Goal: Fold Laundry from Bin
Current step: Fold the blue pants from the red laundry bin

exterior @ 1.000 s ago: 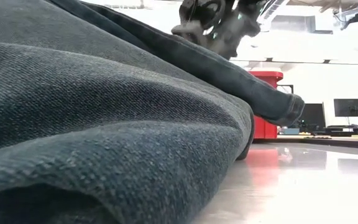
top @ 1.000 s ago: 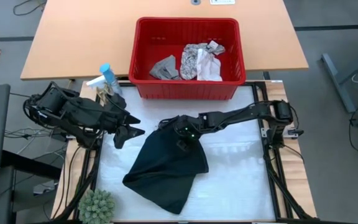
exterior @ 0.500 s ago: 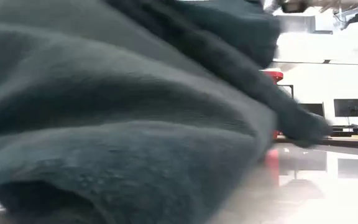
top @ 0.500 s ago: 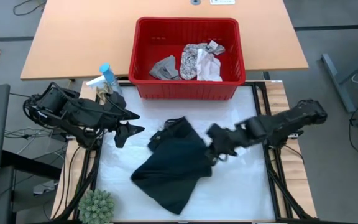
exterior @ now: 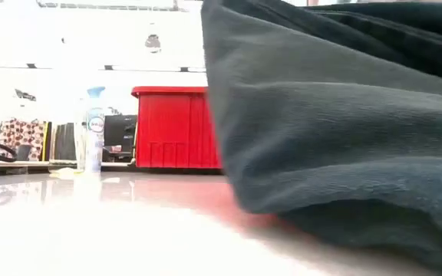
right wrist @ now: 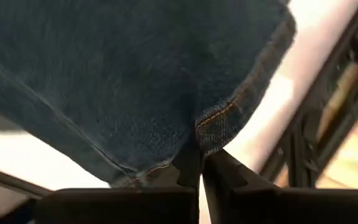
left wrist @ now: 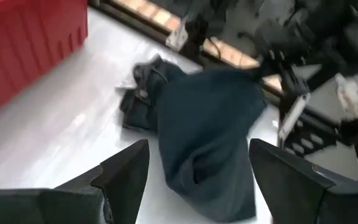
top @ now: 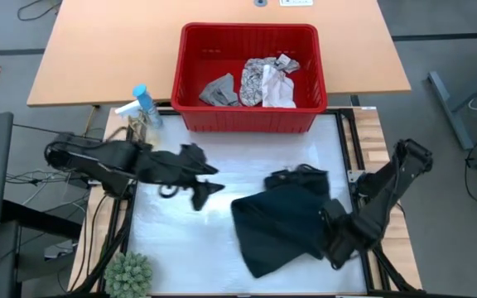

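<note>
Clutter around the white tabletop (top: pixel 222 240) is sparse: one spray bottle (top: pixel 142 103) with a blue cap stands at the far left corner, just left of the bin (top: pixel 248 79), and one small green plant (top: pixel 128 273) sits at the near left corner. A bare wooden desk (top: pixel 106 50) lies behind, carrying the bin's far half.

One red bin stands at the far edge of the work surface. Inside it lie three cloth pieces bunched together: a grey cloth (top: pixel 219 89), a leaf-patterned cloth (top: pixel 255 81) and a whitish cloth (top: pixel 281 88).

One dark garment (top: pixel 281 225) lies crumpled on the right half of the tabletop, well apart from the bin. In the low view it fills the right side and hides most of what is behind it, leaving only the bin's left part and the bottle visible.

Two arms are in view. The right pincer (right wrist: pixel 199 163) sits at the garment's near right edge, clenched on a hemmed corner of the denim-like fabric. The left pincer (top: pixel 208 189) hovers over bare tabletop left of the garment, released and empty, pointing toward the cloth.
</note>
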Robot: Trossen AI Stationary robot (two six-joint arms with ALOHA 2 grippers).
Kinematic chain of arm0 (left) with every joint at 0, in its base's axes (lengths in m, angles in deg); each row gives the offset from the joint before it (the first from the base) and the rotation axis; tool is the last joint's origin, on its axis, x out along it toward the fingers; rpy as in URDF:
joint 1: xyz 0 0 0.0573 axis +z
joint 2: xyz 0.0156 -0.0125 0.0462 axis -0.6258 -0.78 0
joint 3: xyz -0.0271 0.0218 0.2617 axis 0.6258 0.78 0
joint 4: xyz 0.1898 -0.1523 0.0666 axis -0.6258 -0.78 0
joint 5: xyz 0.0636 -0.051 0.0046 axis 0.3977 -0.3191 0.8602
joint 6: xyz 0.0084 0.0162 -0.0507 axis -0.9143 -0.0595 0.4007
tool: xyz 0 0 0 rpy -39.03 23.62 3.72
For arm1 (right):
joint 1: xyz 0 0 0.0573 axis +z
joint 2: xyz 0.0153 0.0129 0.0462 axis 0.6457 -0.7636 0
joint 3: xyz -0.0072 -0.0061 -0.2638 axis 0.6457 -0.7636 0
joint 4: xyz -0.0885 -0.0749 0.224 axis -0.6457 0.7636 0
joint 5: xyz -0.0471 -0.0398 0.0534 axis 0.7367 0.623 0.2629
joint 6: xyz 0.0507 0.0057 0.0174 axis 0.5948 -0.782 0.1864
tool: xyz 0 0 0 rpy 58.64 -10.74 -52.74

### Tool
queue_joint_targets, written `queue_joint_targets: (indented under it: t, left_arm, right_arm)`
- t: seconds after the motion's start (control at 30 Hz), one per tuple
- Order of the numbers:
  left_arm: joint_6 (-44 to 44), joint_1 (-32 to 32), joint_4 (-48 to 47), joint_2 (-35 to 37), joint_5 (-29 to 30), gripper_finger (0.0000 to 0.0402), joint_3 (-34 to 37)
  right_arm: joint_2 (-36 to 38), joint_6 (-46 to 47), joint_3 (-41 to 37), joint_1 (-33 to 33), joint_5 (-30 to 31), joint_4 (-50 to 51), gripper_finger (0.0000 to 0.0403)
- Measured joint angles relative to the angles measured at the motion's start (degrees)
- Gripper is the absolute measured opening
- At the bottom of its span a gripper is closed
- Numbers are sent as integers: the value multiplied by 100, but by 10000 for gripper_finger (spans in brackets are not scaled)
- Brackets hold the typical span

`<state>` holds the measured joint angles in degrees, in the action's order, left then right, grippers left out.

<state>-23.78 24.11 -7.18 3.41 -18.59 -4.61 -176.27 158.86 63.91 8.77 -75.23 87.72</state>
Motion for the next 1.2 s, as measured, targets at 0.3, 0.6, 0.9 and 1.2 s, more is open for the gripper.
queue_joint_targets:
  t: [0.3,0.6,0.9,1.2]
  left_arm:
    - [270,1292,3643,9,-1651,266,2335]
    - [-574,1430,3421,9,-3087,266,2982]
    - [-3231,981,3375,-151,-1558,266,2982]
    - [-4004,919,3902,-865,-2854,266,2982]
  right_arm:
    - [-596,-235,-2,559,-200,-884,65]
    - [-635,-753,-4,638,464,-1864,190]
    - [-633,-777,-4,514,574,-1903,261]
    - [-627,-897,-4,514,599,-1944,262]
